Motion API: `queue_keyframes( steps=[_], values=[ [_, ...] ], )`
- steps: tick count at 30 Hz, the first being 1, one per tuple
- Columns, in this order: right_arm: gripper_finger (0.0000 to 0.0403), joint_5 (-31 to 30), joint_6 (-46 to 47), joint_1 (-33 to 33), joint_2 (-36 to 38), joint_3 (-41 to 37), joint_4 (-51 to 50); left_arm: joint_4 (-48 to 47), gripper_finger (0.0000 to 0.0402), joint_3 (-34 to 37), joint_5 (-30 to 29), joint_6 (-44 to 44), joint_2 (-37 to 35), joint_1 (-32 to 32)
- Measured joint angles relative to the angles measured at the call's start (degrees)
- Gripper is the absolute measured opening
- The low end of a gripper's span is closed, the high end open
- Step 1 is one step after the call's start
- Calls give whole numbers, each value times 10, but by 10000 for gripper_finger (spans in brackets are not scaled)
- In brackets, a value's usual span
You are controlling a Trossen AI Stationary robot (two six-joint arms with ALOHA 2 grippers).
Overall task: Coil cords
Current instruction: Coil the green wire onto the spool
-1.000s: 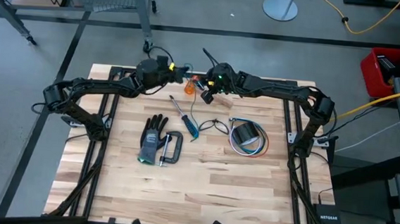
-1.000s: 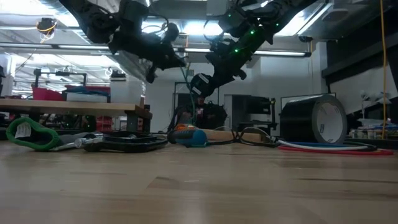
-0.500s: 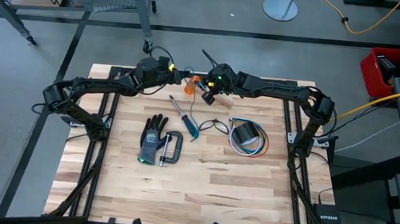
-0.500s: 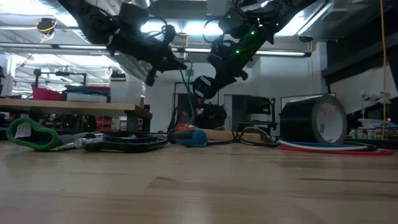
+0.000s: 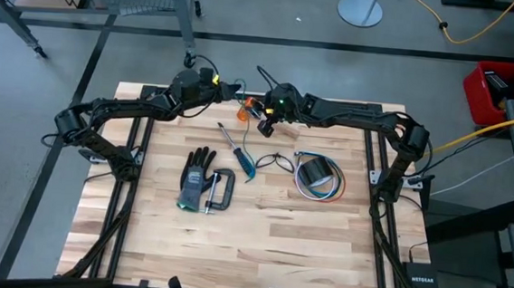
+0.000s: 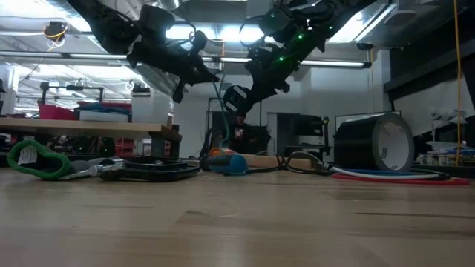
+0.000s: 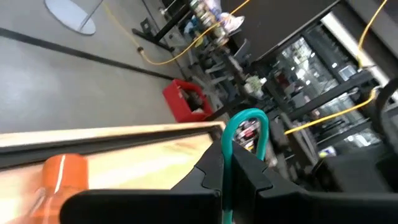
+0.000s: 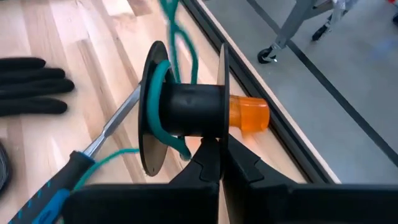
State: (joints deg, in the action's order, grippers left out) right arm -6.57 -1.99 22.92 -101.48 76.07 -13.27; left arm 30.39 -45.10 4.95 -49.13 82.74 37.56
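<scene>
The left gripper (image 7: 227,180) pinches the teal-green cord (image 7: 239,121) between closed fingers — a loop arches just beyond the tips. The right gripper (image 8: 217,163), pressed shut, grips a black spool (image 8: 186,112) wound with that cord.

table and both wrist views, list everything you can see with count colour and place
teal cord: 1, teal-green, wound on spool, other end in left hand
spool: 1, black, in right hand
screwdriver: 1, blue handle, table middle
glove: 1, black, left of clamp
clamp: 1, grey, beside glove
tape roll: 1, dark, inside wire bundle
wire bundle: 1, red, white, blue
left hand: shut on cord
right hand: shut on spool
</scene>
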Motion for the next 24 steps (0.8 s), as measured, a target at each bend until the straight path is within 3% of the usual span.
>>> queue_keyframes(
  steps=[4,10,21,24],
  values=[
    [1,-27,-21,-9,0,0,-20,35,0,0,0,0,0,0],
    [1,-135,-47,-12,0,0,-57,53,0,0,0,-13,0,-1],
    [1,-197,-36,-1,0,0,-15,71,0,0,9,-21,0,-56],
    [1,-182,-23,5,-1,0,6,78,0,0,9,-15,0,-71]
  ],
)
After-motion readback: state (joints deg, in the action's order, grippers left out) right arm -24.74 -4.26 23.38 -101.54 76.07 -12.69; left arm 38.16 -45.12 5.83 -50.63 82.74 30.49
